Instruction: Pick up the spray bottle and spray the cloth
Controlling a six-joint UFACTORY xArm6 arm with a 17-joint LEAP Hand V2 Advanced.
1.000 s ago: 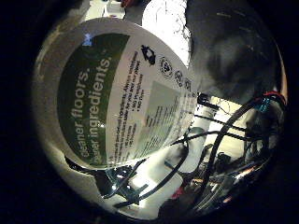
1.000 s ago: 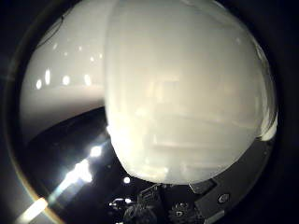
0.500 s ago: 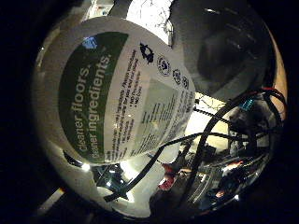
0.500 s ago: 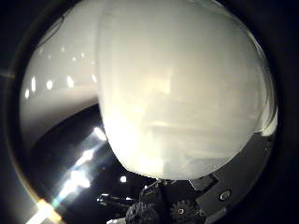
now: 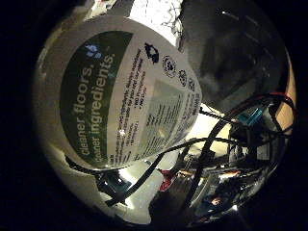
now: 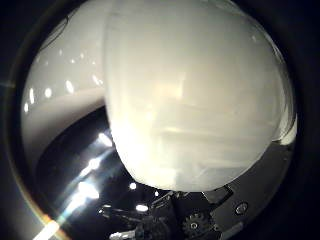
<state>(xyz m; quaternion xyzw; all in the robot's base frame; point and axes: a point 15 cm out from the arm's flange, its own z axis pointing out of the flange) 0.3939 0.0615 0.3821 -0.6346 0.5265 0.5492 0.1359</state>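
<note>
The spray bottle fills most of the right little finger side palm view, its white and green label (image 5: 120,101) close against the palm. In the right thumb side palm view its pale translucent body (image 6: 195,100) also fills much of the picture. Black geared parts of my right hand (image 6: 190,218) show at the edge beside the bottle. The bottle stays pressed to the palm, with the hand closed round it.
A dark glossy surface with bright light reflections (image 6: 75,190) lies beyond the bottle in the right thumb side palm view. A pale patterned thing (image 5: 159,14) and dim room shapes show behind the bottle in the right little finger side palm view.
The surroundings behind the bottle have shifted in both views, so the hand has moved. The bottle keeps the same place against the palm.
</note>
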